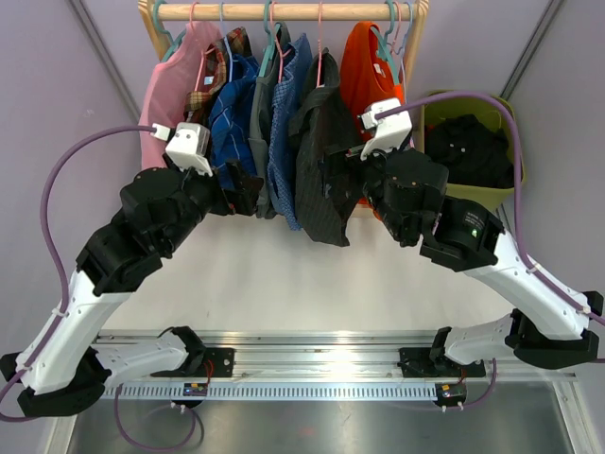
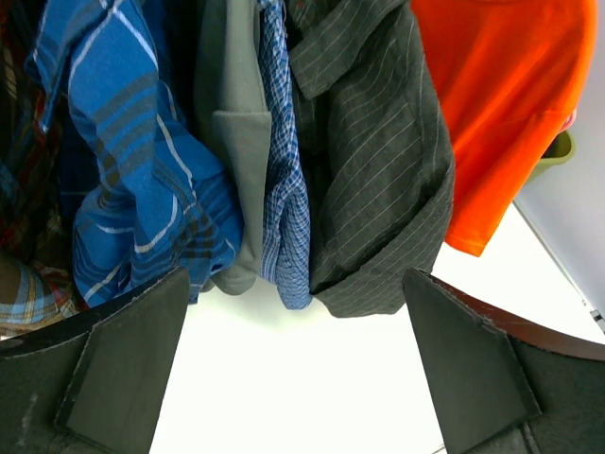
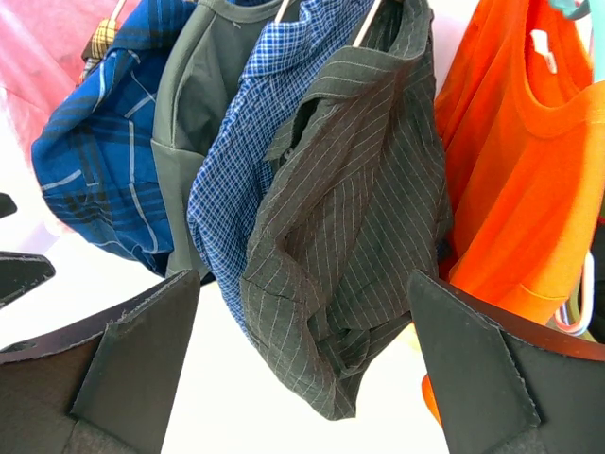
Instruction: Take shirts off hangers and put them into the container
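Several shirts hang on hangers (image 1: 319,49) from a wooden rod (image 1: 284,11): pink (image 1: 175,85), red plaid (image 1: 214,78), blue plaid (image 2: 132,180), grey (image 2: 232,123), blue small-checked (image 3: 250,142), black pinstriped (image 3: 350,236) and orange (image 3: 529,161). My left gripper (image 2: 298,369) is open, below and in front of the hems of the blue plaid and grey shirts, and holds nothing. My right gripper (image 3: 302,369) is open, facing the lower part of the pinstriped shirt, whose hem hangs between the fingers (image 3: 137,369) without touching them. The olive-green container (image 1: 503,194) stands at the right.
A dark garment (image 1: 468,151) lies in the container. Rack legs (image 1: 149,43) slant down at both ends of the rod. White tabletop (image 1: 284,274) spreads under the shirts. A metal rail (image 1: 312,364) carries both arm bases at the near edge.
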`<action>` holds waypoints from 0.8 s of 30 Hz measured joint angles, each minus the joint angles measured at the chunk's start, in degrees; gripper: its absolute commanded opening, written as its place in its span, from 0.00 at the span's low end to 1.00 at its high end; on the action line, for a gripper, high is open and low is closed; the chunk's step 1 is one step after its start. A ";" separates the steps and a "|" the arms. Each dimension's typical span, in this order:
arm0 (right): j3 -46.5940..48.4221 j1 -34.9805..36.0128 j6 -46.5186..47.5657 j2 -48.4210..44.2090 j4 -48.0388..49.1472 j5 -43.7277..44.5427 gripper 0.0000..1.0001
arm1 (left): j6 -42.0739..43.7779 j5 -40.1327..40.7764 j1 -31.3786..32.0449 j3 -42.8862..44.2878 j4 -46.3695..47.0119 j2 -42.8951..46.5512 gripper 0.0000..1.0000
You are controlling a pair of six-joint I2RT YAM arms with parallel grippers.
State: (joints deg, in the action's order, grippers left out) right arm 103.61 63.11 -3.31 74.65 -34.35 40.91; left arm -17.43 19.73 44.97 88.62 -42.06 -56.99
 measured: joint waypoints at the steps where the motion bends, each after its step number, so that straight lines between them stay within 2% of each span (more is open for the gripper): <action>1: 0.00 0.00 -0.02 0.20 -0.02 -0.02 0.99 | -0.07 0.00 0.00 -0.39 0.02 0.13 0.99; 20: -2.14 -0.07 1.33 0.83 4.46 0.11 1.00 | -1.77 0.07 0.00 -6.58 3.65 5.57 0.99; 24: 0.57 -3.37 -0.20 3.87 3.93 -1.75 0.99 | -2.34 -0.17 0.00 -6.99 3.74 5.35 0.99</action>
State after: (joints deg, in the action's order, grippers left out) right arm 104.18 59.75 -3.51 78.52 -30.41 39.16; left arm -19.77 19.55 44.97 81.62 -38.33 -51.64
